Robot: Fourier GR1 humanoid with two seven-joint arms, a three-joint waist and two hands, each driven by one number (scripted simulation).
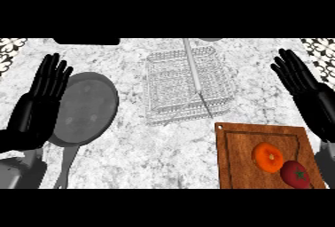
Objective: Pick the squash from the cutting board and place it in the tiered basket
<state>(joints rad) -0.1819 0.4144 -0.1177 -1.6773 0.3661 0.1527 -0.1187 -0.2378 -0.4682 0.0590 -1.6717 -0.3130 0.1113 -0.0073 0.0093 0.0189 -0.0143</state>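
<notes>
Squash (pixel 267 156), near the middle of the cutting board (pixel 239 146), is best approached from above by the spread right hand (pixel 302 84), clearing the tomato (pixel 296 174)

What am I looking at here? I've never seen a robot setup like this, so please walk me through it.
This is one view from the robot's head, looking steeply down at a marbled kitchen counter. The black shapes at the sides are its own hands: the left hand and the right hand, both open with fingers up, resting and holding nothing. On the counter lie a grey frying pan, a wire tiered basket, and a wooden cutting board. On the board sit an orange squash and a red tomato, side by side.
</notes>
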